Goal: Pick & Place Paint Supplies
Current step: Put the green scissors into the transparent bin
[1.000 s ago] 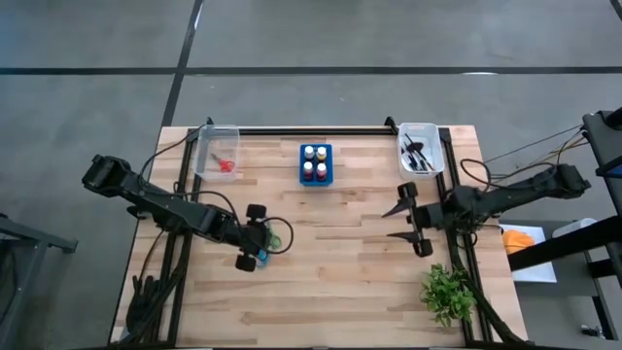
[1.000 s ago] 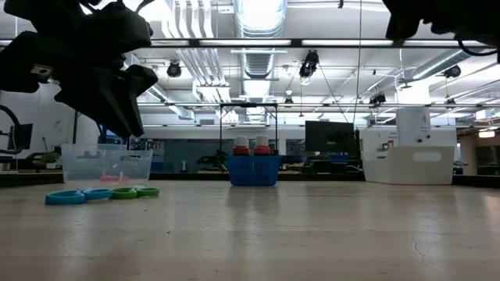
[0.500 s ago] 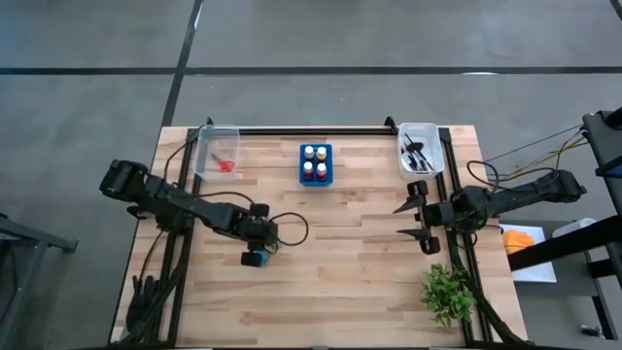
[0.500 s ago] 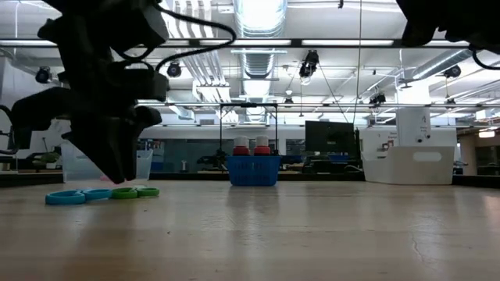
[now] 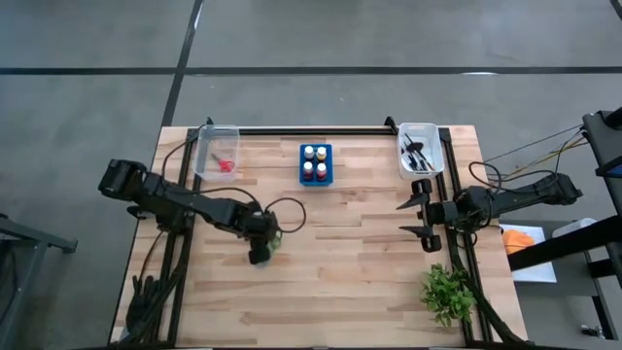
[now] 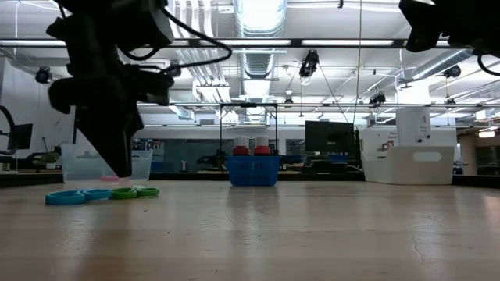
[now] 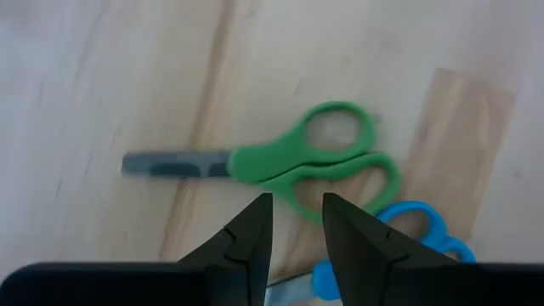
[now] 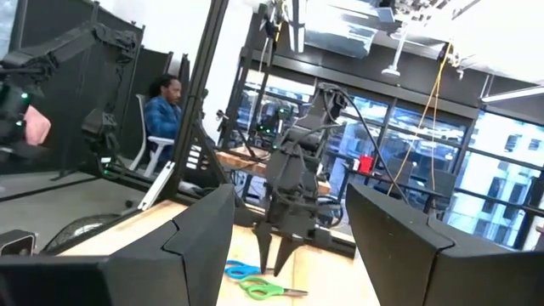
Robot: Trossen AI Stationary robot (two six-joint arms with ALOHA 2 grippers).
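I see green-handled scissors lying flat and closed on the wood, blue-handled scissors just beside them. Red scissors lie in a clear bin. Paint bottles stand upright in their holder, and brushes lie in another bin.

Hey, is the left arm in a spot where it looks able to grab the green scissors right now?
Probably yes. The left gripper hangs right above the green scissors, fingers parted at the handle loops. Nothing lies between them, though the blue scissors sit close beside.

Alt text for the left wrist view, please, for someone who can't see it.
The left pincer, its two dark fingers slightly apart, hangs right above green-handled scissors lying closed on the wooden table. Blue-handled scissors peek out beside them, partly hidden behind the fingers.
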